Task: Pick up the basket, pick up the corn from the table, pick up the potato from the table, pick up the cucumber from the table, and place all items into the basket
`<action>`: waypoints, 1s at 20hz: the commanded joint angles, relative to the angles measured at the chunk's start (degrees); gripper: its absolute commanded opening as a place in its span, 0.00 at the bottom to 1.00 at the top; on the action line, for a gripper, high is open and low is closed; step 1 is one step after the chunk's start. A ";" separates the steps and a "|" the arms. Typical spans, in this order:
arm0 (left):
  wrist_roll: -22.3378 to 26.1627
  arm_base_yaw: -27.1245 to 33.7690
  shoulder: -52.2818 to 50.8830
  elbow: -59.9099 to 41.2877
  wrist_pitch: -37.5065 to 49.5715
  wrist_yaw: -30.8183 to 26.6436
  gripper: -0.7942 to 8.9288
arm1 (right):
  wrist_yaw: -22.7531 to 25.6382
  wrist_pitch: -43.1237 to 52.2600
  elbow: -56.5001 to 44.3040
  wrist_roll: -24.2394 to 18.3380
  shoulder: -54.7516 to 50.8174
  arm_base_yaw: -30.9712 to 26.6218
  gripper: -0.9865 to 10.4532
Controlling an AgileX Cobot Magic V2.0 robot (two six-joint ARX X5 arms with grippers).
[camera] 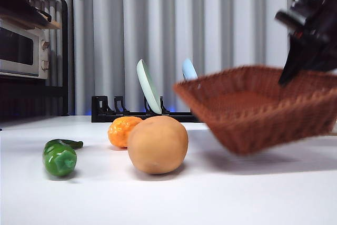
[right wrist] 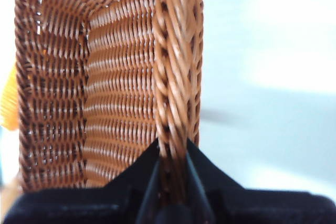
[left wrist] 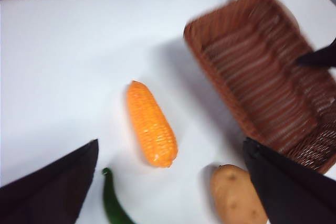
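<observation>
Right gripper (right wrist: 170, 153): jaws pinched on the braided rim of the basket (right wrist: 105, 87), one jaw inside the wall, one outside. Left gripper (left wrist: 168, 182): jaws spread wide, holding nothing.

Basket was off the table and tilted, its shadow showing beneath it in the front view; the gripped side (camera: 295, 75) sat higher than the free end. Basket interior appeared empty as far as visible.

Corn (left wrist: 150, 124) taken as landmark. It lay on the table directly ahead of the open left jaws, roughly centred between them. Its long axis ran mostly along the left gripper's line of reach, slightly skewed, so the jaws would close across its short width. Judgement: left arm is the nearer one for the corn; right arm is occupied with the basket.

Potato (left wrist: 236, 195) lay just beside the corn, on the basket side, apart from it. Cucumber (left wrist: 115, 203) lay near the corn on the opposite side, away from the basket. The basket was near the corn, beyond the potato.

Hard to make out: potato partly cut off by one left jaw; cucumber cropped at frame edge; in the front view the potato hid part of the corn. Basket edges motion-blurred. Right wrist view showed only a sliver of orange past the wicker.
</observation>
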 commanded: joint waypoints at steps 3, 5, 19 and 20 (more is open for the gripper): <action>-2.27 -6.62 10.67 1.73 3.32 -5.62 0.57 | -0.59 0.31 0.35 2.36 -9.38 -1.88 0.07; -2.25 -9.18 16.79 4.39 3.54 -8.76 0.57 | -0.59 0.15 0.37 3.02 -13.49 -2.45 0.07; -1.29 -13.99 40.59 13.22 5.64 -17.59 0.49 | -0.39 -4.24 0.50 3.43 -26.25 -4.00 0.07; -1.27 -13.99 40.92 13.20 5.35 -17.49 0.39 | -0.39 -4.22 0.50 3.45 -26.25 -4.00 0.07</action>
